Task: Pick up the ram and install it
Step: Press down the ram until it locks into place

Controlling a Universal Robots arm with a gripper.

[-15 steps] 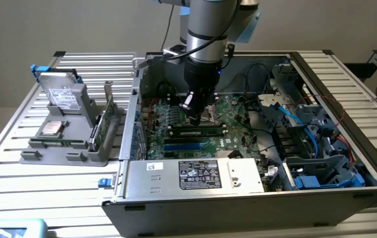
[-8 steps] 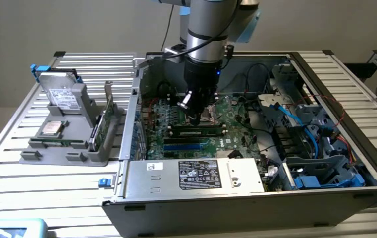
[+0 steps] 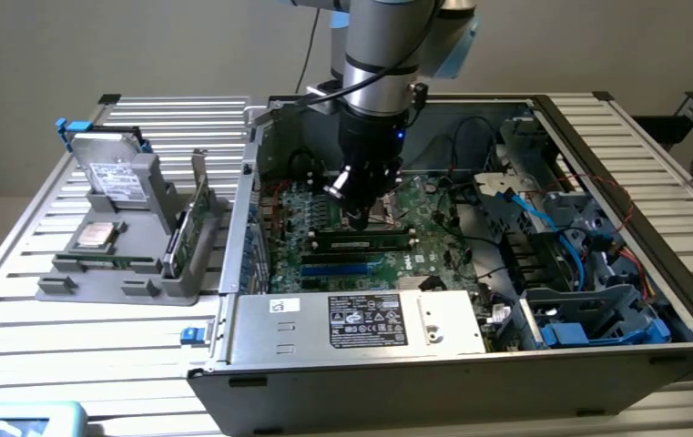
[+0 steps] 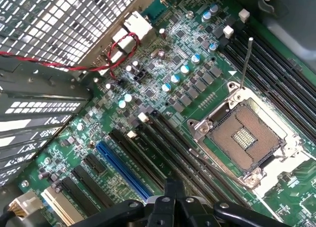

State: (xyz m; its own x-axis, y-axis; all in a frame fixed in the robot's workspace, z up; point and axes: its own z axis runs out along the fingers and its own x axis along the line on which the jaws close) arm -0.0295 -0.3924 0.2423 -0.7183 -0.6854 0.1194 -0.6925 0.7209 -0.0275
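I had the open computer case point(image 3: 443, 387) on the slatted surface point(image 3: 12, 282), and it was crowded in there. The labelled power supply point(image 3: 364, 320) sat along the near wall. Blue cables point(image 3: 565, 238) tangled through the drive bays on the exterior view's right, and a black cable point(image 3: 465, 146) looped down over the motherboard point(image 3: 432, 205) close beside the arm. Outside the case, on the exterior view's left, a grey holder point(image 3: 103, 282) carried a hard drive point(image 3: 117, 175) standing on end and a green expansion card point(image 3: 197, 214) on edge, both well apart from the work. From the wrist I looked at the bare processor socket point(image 4: 244, 138) with its lever point(image 4: 246, 61) raised, a red wire point(image 4: 74, 65) by the perforated rear wall, and a blue slot point(image 4: 123, 170) among long black ones. The claw point(image 3: 359, 218) hung low inside the case over the socket area, its dark body point(image 4: 173, 205) at the edge of the wrist picture. It was shut, but I could not tell whether it touched anything. The ram point(image 3: 364, 242) lay among the slots just beside the claw, between socket and blue slots. Its long axis ran from the exterior view's left to its right, parallel with the slots.
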